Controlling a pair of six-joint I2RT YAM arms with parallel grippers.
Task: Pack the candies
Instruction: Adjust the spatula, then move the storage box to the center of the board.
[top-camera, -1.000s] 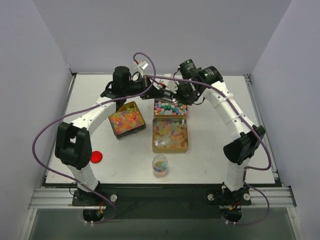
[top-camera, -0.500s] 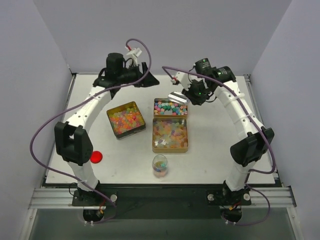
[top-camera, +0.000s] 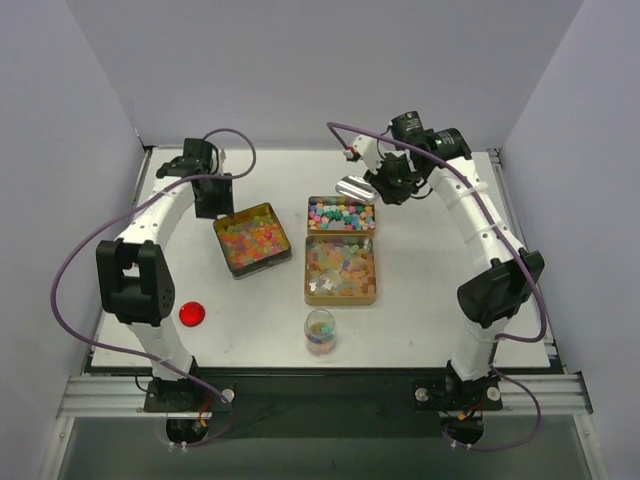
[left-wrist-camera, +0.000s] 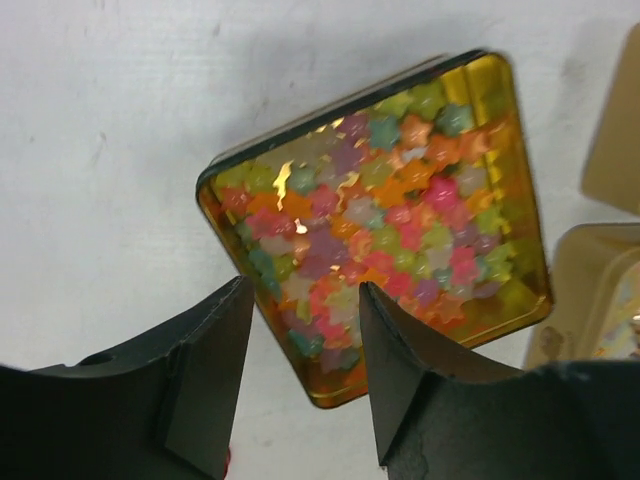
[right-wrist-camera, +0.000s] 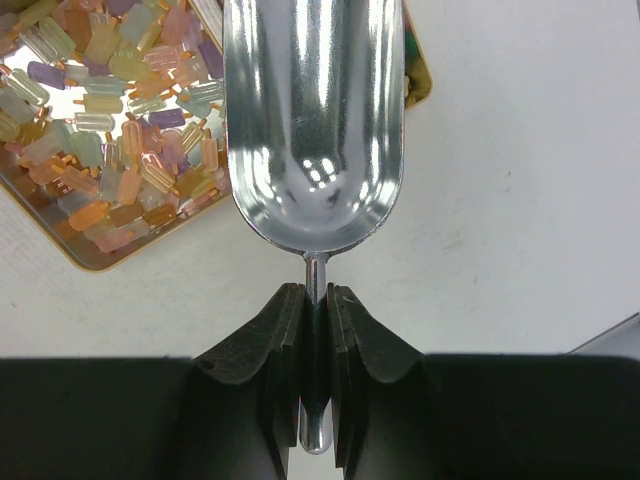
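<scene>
**White table (top-camera: 420, 330) between pale grey walls (top-camera: 300, 60), candies (top-camera: 341, 268) in three gold tins**

Candies fill three open gold tins mid-table. The left tin (top-camera: 263, 267) sits turned at an angle to the table edges. The far centre tin (top-camera: 310, 214) and near centre tin (top-camera: 308, 270) sit square, one just behind the other. A few more candies lie in a small clear cup (top-camera: 320, 331) nearer the front, and a red round lid (top-camera: 192, 313) lies at the near left.

Up close, the left tin's candies are tiny stars in pink, orange, green, blue and purple, heaped with no shared direction. The right wrist view shows pastel pieces shaped like ice lollies in a tin. They lie flat, and their long axes and sticks point every way.

The left gripper (left-wrist-camera: 303, 290) hangs over the left tin's far corner with its jaws apart, holding nothing. The right gripper (right-wrist-camera: 316, 300) is clamped on the thin handle of a shiny metal scoop (right-wrist-camera: 315, 120). The empty scoop bowl points away from the fingers, above the far edge of the far centre tin.
</scene>
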